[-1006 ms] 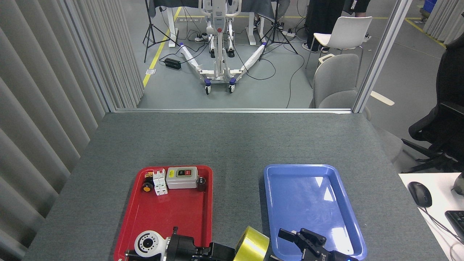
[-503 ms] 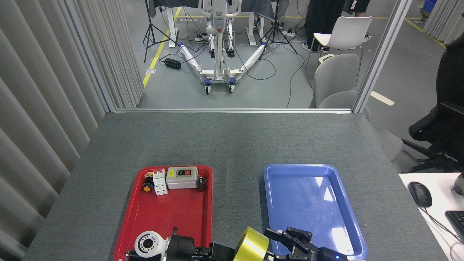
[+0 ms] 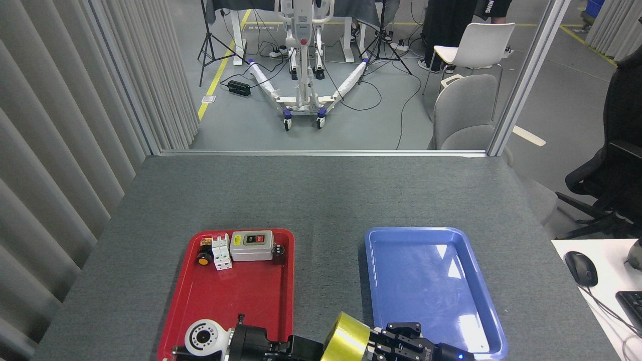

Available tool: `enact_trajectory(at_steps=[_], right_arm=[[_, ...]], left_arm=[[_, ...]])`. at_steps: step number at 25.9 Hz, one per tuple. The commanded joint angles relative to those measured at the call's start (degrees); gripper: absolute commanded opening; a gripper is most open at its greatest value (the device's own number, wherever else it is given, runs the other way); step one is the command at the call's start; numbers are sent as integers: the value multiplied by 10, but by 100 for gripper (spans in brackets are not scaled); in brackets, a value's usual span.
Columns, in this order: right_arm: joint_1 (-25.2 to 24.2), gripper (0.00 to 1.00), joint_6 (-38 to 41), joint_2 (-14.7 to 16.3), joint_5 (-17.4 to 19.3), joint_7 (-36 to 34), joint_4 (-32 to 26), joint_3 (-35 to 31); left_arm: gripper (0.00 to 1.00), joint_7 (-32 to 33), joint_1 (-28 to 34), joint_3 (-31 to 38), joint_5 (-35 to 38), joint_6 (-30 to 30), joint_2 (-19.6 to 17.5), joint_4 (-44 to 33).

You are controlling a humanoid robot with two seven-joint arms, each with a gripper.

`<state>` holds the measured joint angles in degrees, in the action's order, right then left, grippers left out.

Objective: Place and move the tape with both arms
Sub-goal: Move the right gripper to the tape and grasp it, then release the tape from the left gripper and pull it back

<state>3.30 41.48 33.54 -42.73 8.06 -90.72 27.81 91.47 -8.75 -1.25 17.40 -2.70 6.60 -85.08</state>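
The tape (image 3: 347,338), a glossy yellow roll tilted on edge, sits at 6 o'clock of the view, over the bare bench (image 3: 321,200) strip between the red tray (image 3: 235,301) and the blue tray (image 3: 426,281). The left end effector (image 3: 321,351) meets it from 9 o'clock and the right end effector (image 3: 381,343) from 3 o'clock; the left is clamped on it, but whether the right is clamped on it cannot be told. The blue tray's floor lies open, as does the bench toward 12 o'clock. A switch box (image 3: 252,245) and a breaker (image 3: 220,253) crowd the red tray's far end.

You have a red tray (image 3: 226,301) holding switches (image 3: 252,245) at 9 o'clock of the blue tray (image 3: 426,286).
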Motion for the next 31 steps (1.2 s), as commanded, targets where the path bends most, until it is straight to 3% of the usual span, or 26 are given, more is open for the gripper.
enact_trajectory(at_steps=[1,5,11,12,14,15,16,31], right_arm=[[6,21,-1,-4,-3,-2,4,9],[8,14,-2,-10,-12,-2,6,12],[9,13,-1,-12,-14,-2,9,11],[10,13,-1,-12,-14,-2,9,12],[11,12,2,-11,-14,-2,9,11],[13,12,3,-12,-14,-2,10,11],[14,11,4,-12,-14,-2,10,12],[14,10,7,-11,-15,-2,10,11]], left_arm=[[0,0,0,1,0,-1,0,0],[0,0,0,2,0,-2,0,0],[0,-6,0,6,1,-5,0,1],[4,-7,0,8,1,-5,0,1],[27,-7,0,13,1,-5,-1,2],[69,-8,0,16,0,-5,0,2],[100,-8,0,18,-6,-5,0,2],[100,-9,3,40,-6,-8,-4,2]])
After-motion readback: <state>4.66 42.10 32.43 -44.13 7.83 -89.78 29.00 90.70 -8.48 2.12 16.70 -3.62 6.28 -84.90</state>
